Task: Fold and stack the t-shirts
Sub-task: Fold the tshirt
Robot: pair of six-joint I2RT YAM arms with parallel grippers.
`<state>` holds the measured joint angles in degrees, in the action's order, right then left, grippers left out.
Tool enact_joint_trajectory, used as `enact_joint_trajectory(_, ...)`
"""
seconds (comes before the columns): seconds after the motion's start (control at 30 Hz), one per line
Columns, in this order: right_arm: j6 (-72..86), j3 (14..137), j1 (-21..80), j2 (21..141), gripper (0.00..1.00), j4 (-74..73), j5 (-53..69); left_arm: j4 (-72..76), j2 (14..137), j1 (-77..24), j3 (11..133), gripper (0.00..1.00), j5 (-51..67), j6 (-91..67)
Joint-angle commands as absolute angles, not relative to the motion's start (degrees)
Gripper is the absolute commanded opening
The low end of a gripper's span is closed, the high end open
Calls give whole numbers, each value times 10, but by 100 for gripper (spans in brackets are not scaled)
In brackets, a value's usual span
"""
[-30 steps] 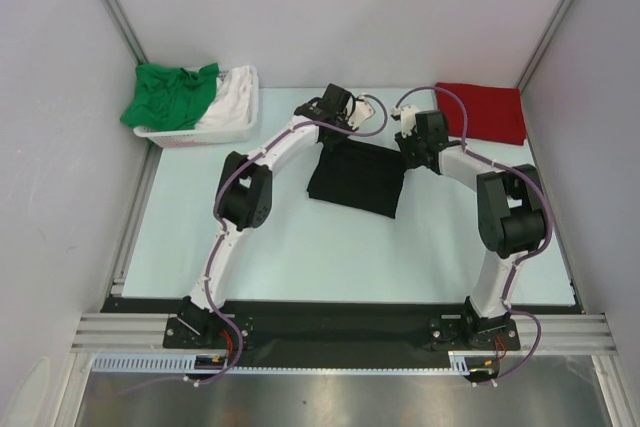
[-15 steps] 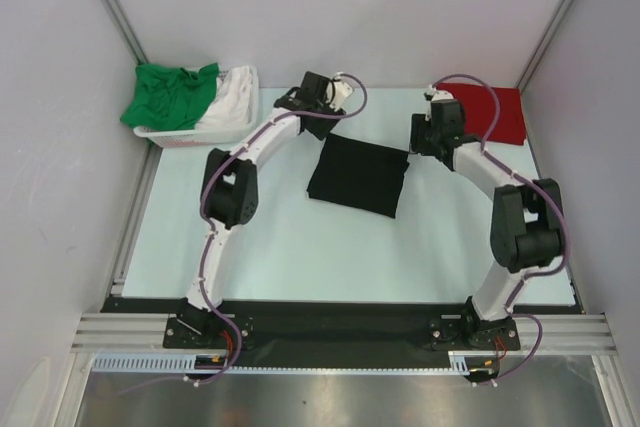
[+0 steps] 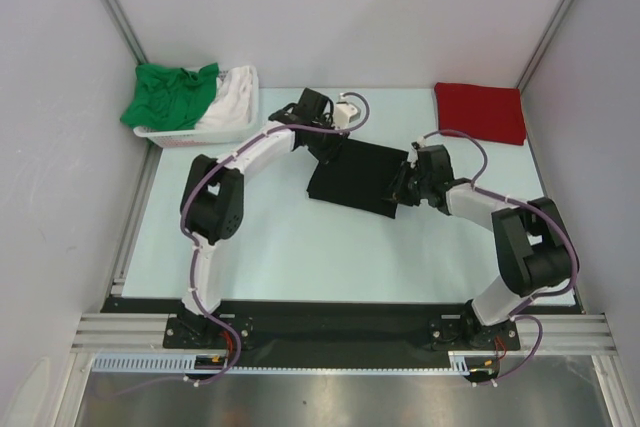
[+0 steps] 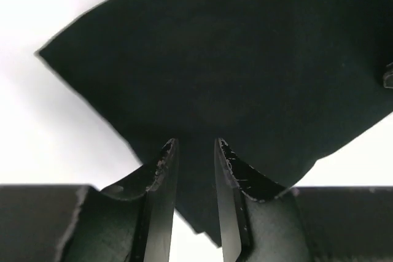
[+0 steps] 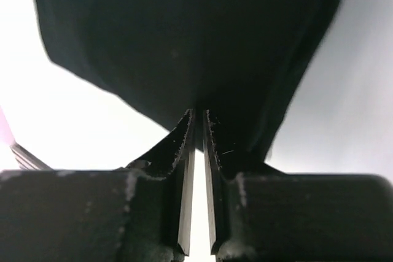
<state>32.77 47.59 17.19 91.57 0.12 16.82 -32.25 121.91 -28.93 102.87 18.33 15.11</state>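
Note:
A folded black t-shirt (image 3: 355,179) lies flat in the middle of the table. My left gripper (image 3: 328,144) sits at its far left corner; in the left wrist view that gripper (image 4: 195,145) is part open above the black cloth (image 4: 233,59) with nothing between its fingers. My right gripper (image 3: 403,187) is at the shirt's right edge. Seen from the right wrist, it (image 5: 199,113) is nearly shut, its empty tips just above the black cloth's (image 5: 184,29) edge. A folded red t-shirt (image 3: 480,112) lies at the back right. Green (image 3: 170,92) and white (image 3: 232,97) t-shirts lie crumpled in the basket.
The white plastic basket (image 3: 200,135) stands at the back left corner against the wall. Grey walls close in the table on the left, back and right. Both arm bases sit on the black rail at the near edge.
A second ago both grippers held the black shirt's far edge. They let go and pulled back, then moved in above the shirt: the left at the far left corner, the right lower on the right edge.

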Motion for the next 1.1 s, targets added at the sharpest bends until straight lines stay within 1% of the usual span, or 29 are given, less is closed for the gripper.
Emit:
enact_joint_trajectory(0.0,376,465,155,926,13,22,150,-304,1241,-284,1033,35,175,116)
enact_joint_trajectory(0.1,376,436,135,913,12,12,118,-318,1274,-272,1060,36,148,96)
enact_joint_trajectory(0.23,362,424,110,906,13,4,128,-332,1307,-259,1093,37,135,82)
enact_joint_trajectory(0.3,349,438,102,898,14,3,133,-331,1301,-258,1094,41,134,81)
enact_joint_trajectory(0.33,343,446,98,893,14,-31,126,-332,1294,-258,1094,42,139,81)
enact_joint_trajectory(0.37,332,470,98,885,15,-43,116,-333,1275,-258,1091,45,147,83)
enact_joint_trajectory(0.47,298,510,97,863,15,-80,74,-331,1225,-259,1081,49,155,91)
enact_joint_trajectory(0.5,293,535,98,861,16,-83,69,-332,1213,-259,1079,52,153,97)
enact_joint_trajectory(0.6,286,559,105,870,17,-46,81,-331,1161,-259,1055,54,156,100)
enact_joint_trajectory(0.7,309,579,111,922,18,33,155,-323,1120,-269,995,54,189,98)
enact_joint_trajectory(0.73,322,596,118,958,18,53,179,-325,1114,-274,961,53,199,98)
enact_joint_trajectory(0.8,335,607,120,991,18,82,199,-326,1106,-291,926,52,203,100)
enact_joint_trajectory(0.87,380,627,118,1032,17,150,242,-309,1100,-301,876,52,196,103)
enact_joint_trajectory(0.9,395,636,115,1072,17,171,251,-302,1101,-309,864,52,192,101)
enact_joint_trajectory(0.93,407,643,113,1089,17,212,255,-294,1108,-311,854,51,191,98)
enact_joint_trajectory(1.0,428,660,111,1134,15,243,247,-288,1119,-316,839,50,190,91)
enact_joint_trajectory(1.07,435,666,106,1157,15,271,230,-279,1134,-317,831,50,182,91)
